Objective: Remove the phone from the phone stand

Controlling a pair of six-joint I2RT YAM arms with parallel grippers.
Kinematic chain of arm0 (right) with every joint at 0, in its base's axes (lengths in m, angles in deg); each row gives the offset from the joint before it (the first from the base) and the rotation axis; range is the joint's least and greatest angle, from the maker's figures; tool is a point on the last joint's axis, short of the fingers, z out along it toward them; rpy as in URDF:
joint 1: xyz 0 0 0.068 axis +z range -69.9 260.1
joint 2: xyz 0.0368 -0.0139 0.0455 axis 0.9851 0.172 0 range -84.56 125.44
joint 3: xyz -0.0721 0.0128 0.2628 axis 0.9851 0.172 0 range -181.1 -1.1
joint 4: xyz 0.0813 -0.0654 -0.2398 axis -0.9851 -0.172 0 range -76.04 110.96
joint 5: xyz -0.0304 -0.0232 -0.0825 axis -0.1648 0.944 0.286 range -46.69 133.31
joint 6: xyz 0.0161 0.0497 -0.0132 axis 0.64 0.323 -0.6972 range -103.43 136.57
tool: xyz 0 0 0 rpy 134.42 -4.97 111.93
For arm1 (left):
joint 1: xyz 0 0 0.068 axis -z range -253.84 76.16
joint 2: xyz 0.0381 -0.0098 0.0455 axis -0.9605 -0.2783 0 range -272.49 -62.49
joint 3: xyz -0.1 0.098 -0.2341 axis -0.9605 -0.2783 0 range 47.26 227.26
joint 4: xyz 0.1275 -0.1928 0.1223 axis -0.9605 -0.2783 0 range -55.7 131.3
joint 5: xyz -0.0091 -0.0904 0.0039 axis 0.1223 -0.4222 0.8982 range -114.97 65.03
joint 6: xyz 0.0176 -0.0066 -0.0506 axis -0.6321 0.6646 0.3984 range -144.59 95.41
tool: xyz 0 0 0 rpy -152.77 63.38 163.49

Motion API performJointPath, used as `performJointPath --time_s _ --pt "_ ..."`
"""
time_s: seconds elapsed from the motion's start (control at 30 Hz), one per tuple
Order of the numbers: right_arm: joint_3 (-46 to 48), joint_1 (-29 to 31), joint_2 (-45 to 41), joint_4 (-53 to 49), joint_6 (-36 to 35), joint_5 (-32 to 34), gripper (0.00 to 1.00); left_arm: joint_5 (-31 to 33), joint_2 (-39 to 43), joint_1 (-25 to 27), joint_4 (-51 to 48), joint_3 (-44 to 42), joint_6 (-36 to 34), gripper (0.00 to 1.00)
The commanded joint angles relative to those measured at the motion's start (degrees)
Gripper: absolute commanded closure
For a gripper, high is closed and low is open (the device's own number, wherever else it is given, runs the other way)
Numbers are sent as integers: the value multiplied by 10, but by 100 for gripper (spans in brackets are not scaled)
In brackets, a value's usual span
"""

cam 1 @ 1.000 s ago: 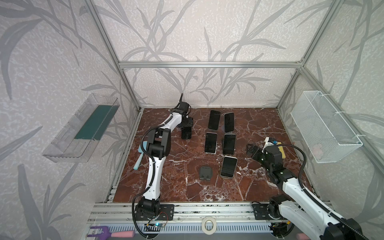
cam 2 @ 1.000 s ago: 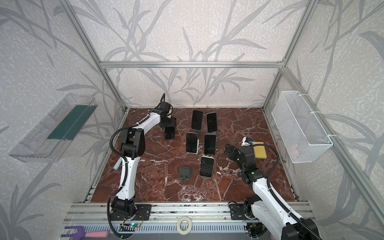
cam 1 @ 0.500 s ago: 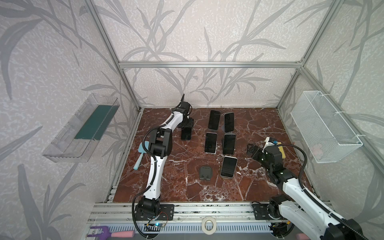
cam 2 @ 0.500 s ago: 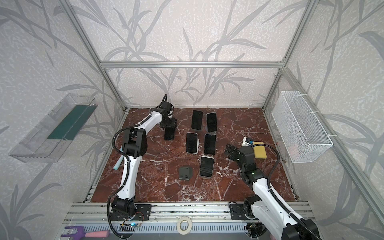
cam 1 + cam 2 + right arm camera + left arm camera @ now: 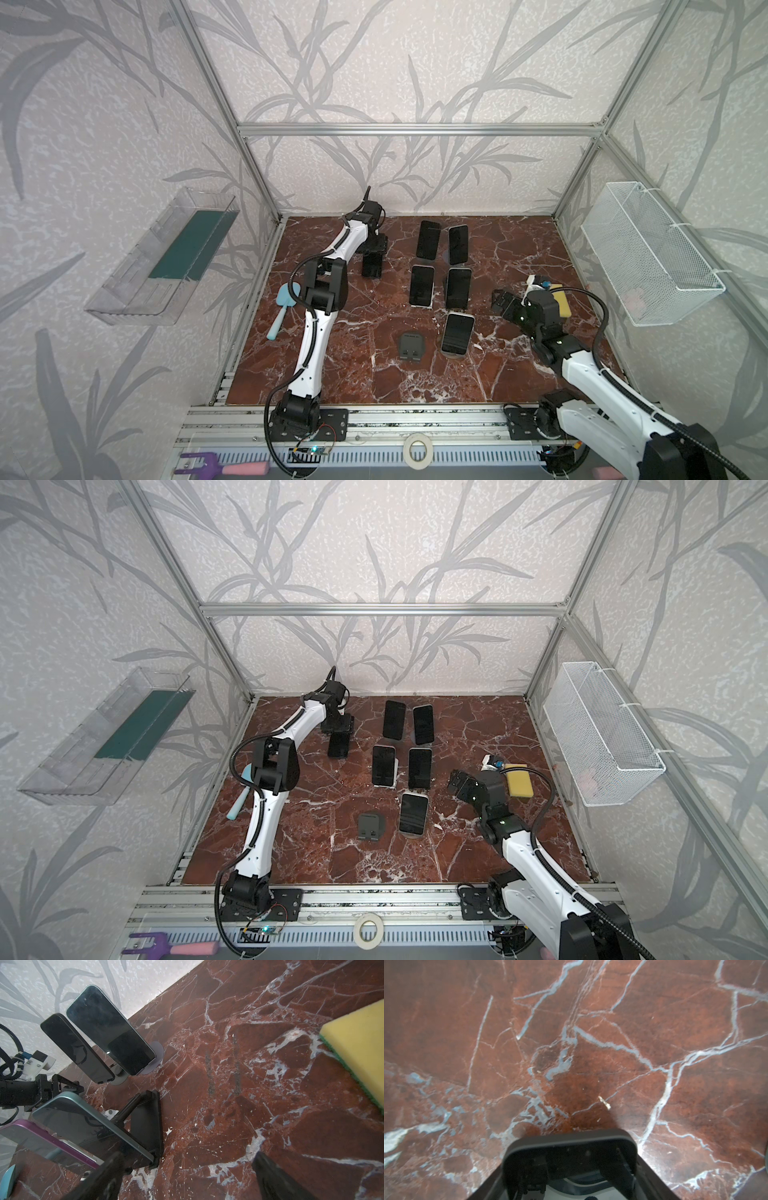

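Operator: Where is the phone point(image 5: 371, 268)?
Technician: Clamped in the left pincer point(image 5: 373, 254), left of the counter's point(image 5: 374, 382) centre, well apart from the phone stand point(image 5: 411, 348). The right pincer point(image 5: 501, 300) has its jaws apart, near the sponge point(image 5: 562, 302).

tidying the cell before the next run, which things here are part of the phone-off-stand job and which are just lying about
Job: phone held by the left gripper; empty stand; other phones on stands; right gripper, jaws open.

Lying about: blue toy shovel; yellow sponge; tape roll; wire basket; clear wall tray.
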Motion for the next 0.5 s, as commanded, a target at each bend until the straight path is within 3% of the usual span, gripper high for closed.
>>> performJointPath --time_s 0.0,0.47 --pt "-16 4 9 14 -1 -2 4 0 -19 1 -49 1 -17 37" --pt "-21 4 19 21 0 -26 3 2 -22 1 -47 -7 -2 34"
